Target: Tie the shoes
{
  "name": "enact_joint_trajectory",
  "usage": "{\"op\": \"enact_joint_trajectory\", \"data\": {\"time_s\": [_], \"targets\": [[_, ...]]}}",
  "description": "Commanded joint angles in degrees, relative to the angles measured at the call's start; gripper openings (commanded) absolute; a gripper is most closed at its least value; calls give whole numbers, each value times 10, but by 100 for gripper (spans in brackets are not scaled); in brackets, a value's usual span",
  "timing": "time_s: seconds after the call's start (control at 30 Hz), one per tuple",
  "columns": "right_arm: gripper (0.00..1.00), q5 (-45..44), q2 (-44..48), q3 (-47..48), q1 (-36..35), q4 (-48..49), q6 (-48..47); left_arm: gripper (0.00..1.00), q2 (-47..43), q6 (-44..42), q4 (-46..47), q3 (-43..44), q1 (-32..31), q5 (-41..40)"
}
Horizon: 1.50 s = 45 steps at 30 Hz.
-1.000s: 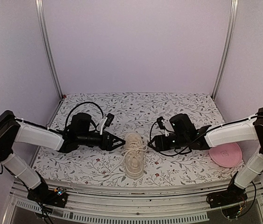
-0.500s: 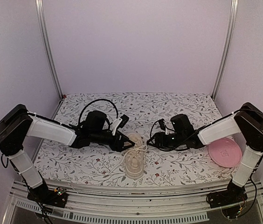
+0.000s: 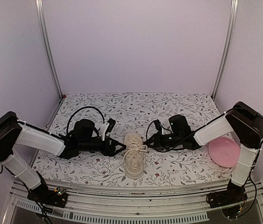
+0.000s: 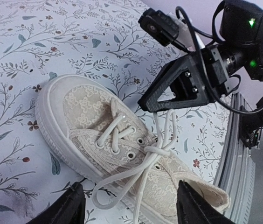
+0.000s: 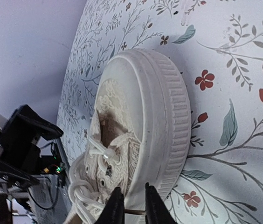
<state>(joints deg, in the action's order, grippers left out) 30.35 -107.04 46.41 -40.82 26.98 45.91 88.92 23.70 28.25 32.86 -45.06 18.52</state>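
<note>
Gathering step: right tool [image 5: 132, 207] pinched a lace [image 4: 155, 151]; left tool [image 4: 129, 205], spread over the sneaker [image 4: 85, 116], likely needed the strand ahead

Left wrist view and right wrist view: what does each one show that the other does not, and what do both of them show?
Only the left wrist view shows the left gripper with its fingers wide apart, the right gripper from outside, next to the laces, and the loose crossing in them. Only the right wrist view shows the right fingers close together by the sole, and its ribbed edge seen from the side. Both show the cream sneaker lying on the floral table.
</note>
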Motion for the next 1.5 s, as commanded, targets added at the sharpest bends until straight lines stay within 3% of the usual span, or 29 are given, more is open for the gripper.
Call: {"op": "enact_joint_trajectory", "data": {"time_s": [0.0,0.1,0.67,0.7,0.8,0.9,1.1,1.47], "targets": [[8,10,-5,3,0,42,23,67,-18,32,50,-34,0,-13],[3,-10,11,-8,2,42,25,67,-20,48,82,-56,5,-5],[3,-96,83,-99,48,29,34,66,46,157,186,-62,14,47],[9,-99,89,-102,47,28,32,65,52,163,191,-60,14,51],[43,-107,119,-115,48,30,17,63,71,176,194,-49,14,59],[62,-86,145,-119,46,33,-21,61,88,187,202,-40,14,65],[69,-43,147,-101,11,36,-84,58,106,193,204,-24,14,72],[64,-2,75,-40,-35,31,-113,51,129,197,179,-3,14,70]]}}
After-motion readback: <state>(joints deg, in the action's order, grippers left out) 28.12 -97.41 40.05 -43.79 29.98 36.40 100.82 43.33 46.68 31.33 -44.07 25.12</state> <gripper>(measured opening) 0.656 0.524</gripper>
